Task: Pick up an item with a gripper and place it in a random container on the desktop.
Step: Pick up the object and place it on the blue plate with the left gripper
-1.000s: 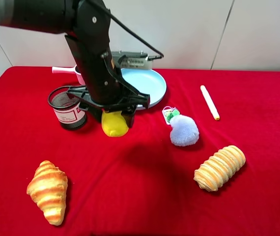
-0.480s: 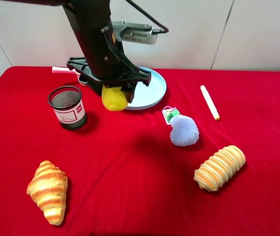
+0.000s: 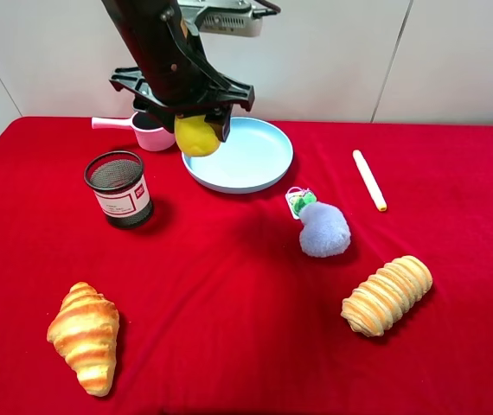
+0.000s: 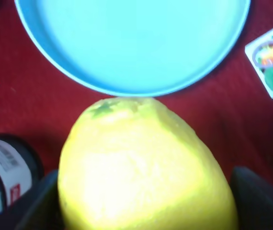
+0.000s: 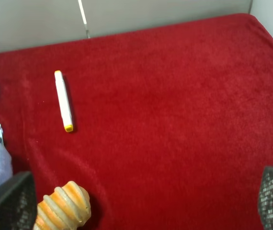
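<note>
Left gripper: fingers clamped on lemon above plate rim, desk back edge; release now and you risk roll-off

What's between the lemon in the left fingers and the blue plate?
Nothing. In the left wrist view the lemon hangs right at the rim of the plate, red cloth and the mesh cup beside it.

The red desktop carries a blue plate, mesh cup, pink cup, croissant, striped roll, pompom and marker.
</note>
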`<act>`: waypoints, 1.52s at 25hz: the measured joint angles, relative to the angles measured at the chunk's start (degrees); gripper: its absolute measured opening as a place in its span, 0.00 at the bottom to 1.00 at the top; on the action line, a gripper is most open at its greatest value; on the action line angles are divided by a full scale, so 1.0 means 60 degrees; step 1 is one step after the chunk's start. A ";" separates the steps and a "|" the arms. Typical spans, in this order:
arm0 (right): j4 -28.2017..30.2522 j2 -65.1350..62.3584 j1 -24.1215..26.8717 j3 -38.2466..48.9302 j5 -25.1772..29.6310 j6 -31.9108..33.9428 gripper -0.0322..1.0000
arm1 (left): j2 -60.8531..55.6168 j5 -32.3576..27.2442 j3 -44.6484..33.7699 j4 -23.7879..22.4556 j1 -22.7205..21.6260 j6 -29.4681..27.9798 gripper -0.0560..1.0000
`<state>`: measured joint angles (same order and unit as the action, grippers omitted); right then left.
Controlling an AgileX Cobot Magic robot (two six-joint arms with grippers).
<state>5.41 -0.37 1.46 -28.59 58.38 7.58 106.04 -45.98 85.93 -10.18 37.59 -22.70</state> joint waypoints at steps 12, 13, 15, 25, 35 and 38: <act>0.0000 0.0000 0.0000 0.0000 0.0000 0.0000 0.70 | 0.1749 0.0025 0.2113 -0.0132 -0.0099 0.1039 0.68; 0.0000 0.0000 0.0000 0.0000 0.0000 0.0000 0.70 | 0.1935 0.0025 0.2316 -0.0163 -0.0099 0.1112 0.68; 0.0000 0.0000 0.0000 0.0000 0.0000 0.0000 0.70 | 0.2329 0.0047 0.2671 -0.0281 -0.0099 0.1270 0.68; 0.0000 0.0000 0.0000 0.0000 0.0000 0.0000 0.70 | 0.3773 0.0525 0.3688 -0.0548 -0.0194 0.1684 0.68; 0.0000 0.0000 0.0000 0.0000 0.0000 0.0000 0.70 | 0.4287 0.1325 0.3688 -0.0761 -0.0417 0.1706 0.68; 0.0000 0.0000 0.0000 0.0000 0.0000 0.0000 0.70 | 0.4442 0.1697 0.3688 -0.0773 -0.0428 0.1714 0.68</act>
<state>5.41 -0.37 1.46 -28.59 58.38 7.58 132.69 -35.80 108.06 -14.82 35.02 -12.42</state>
